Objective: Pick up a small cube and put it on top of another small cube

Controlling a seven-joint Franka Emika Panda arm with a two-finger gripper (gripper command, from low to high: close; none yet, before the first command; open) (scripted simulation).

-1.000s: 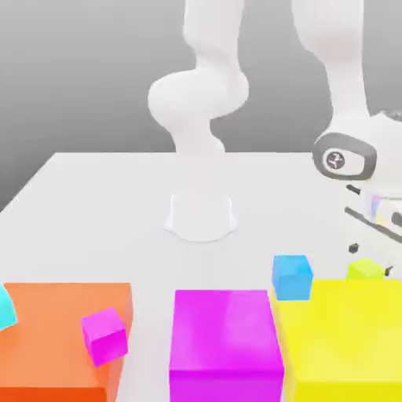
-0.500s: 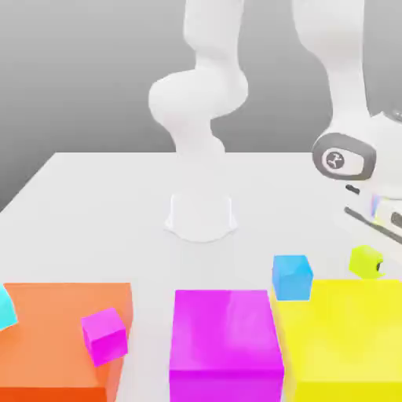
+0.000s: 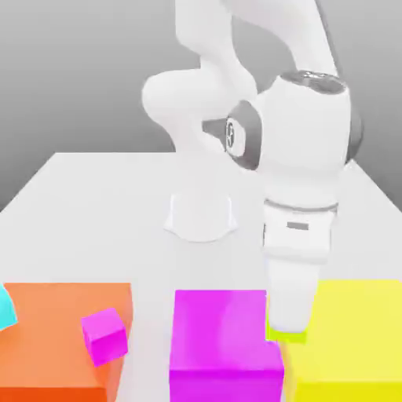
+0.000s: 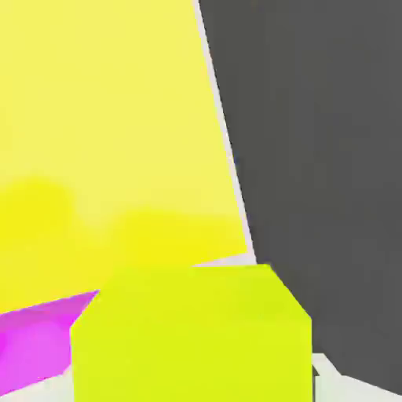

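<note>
I hold the small lime cube [image 3: 287,336] in the closed tool [image 3: 288,330], low near the bench's front edge, between the big magenta block [image 3: 226,339] and big yellow block [image 3: 353,334]. I judge it is carried low to be set on another small cube.

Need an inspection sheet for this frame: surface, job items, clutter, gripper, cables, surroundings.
Surface: white table, arm base mounted on it.
Job's things: small lime cube at the gripper's tip, low over the seam between the big magenta block and big yellow block.
Clutter: big orange block, small magenta cube, small cyan cube.
Gripper: finger state unclear.
Cables: nothing seen.
Surroundings: plain grey backdrop.
</note>
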